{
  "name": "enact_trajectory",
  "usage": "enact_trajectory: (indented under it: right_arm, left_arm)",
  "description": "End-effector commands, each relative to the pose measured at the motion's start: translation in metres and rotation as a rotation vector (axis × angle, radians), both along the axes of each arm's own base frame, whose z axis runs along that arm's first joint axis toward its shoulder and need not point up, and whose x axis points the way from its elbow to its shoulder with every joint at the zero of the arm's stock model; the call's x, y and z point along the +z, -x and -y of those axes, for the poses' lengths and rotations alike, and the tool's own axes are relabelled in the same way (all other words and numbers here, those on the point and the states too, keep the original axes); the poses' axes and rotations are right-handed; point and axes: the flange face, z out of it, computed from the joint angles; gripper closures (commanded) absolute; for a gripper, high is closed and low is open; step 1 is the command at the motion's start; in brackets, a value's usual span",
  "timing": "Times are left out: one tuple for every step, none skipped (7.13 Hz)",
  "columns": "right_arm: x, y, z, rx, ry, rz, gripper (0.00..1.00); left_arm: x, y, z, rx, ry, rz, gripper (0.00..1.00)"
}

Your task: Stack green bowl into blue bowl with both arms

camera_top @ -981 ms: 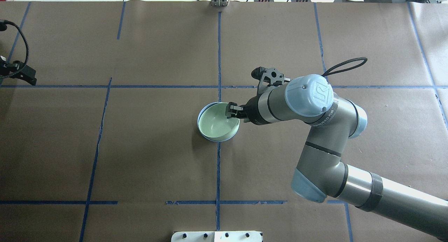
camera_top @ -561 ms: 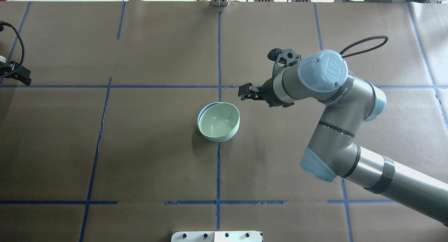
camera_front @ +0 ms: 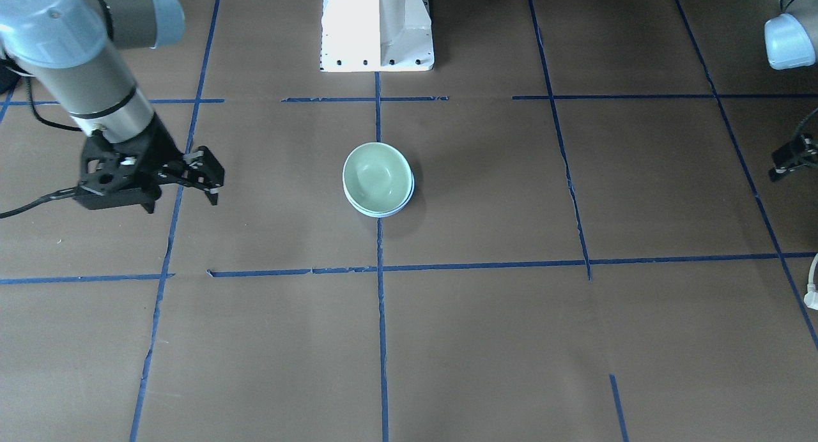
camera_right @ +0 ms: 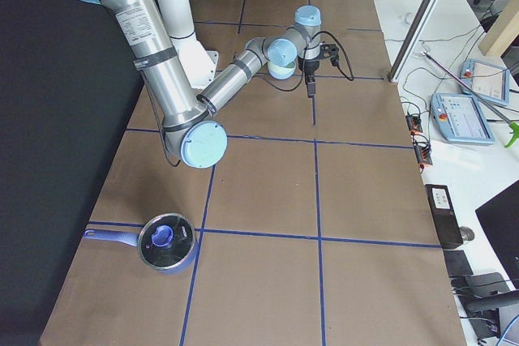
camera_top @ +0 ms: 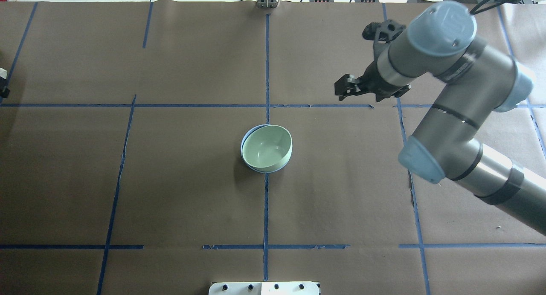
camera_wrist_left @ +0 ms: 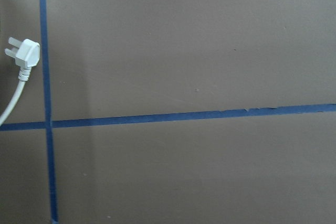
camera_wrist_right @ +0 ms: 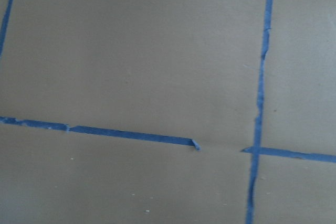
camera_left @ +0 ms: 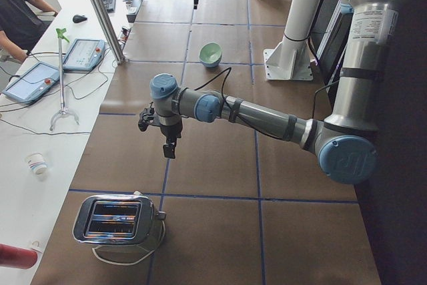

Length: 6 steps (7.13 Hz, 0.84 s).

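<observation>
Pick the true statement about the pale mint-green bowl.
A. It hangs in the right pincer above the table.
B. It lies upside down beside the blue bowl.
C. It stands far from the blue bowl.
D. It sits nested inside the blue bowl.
D: the pale mint-green round glossy bowl sits upright inside the pale periwinkle-blue round bowl, whose rim shows around its edge, while the right pincer is open and empty, off to the side.

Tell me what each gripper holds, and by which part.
Nothing. The right gripper is open and empty; the left gripper carries nothing either.
</observation>
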Motion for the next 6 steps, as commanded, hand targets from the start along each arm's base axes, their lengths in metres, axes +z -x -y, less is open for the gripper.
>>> enact_trajectory:
  right_arm:
    - [0.073,-0.129,0.016,-0.079,0.006,0.011,0.0]
    - [0.118,-0.187,0.01,-0.116,0.003,0.055,0.0]
    - [0.168,-0.247,-0.005,-0.141,-0.031,0.054,0.0]
    - [0.233,-0.305,-0.026,-0.165,-0.051,0.031,0.0]
    - [0.281,-0.339,-0.05,-0.162,-0.031,0.03,0.0]
    - [0.296,-0.34,-0.055,-0.159,-0.001,0.034,0.0]
  left_arm:
    - [0.04,0.065,-0.006,0.024,0.012,0.002,0.0]
    - [0.056,0.073,-0.008,0.04,0.018,-0.002,0.0]
    - [0.069,0.07,-0.015,0.041,0.049,-0.041,0.0]
    - [0.077,0.067,-0.017,0.04,0.064,-0.082,0.0]
    - [0.077,0.067,-0.017,0.04,0.064,-0.086,0.0]
    - [0.082,0.067,-0.018,0.041,0.072,-0.085,0.0]
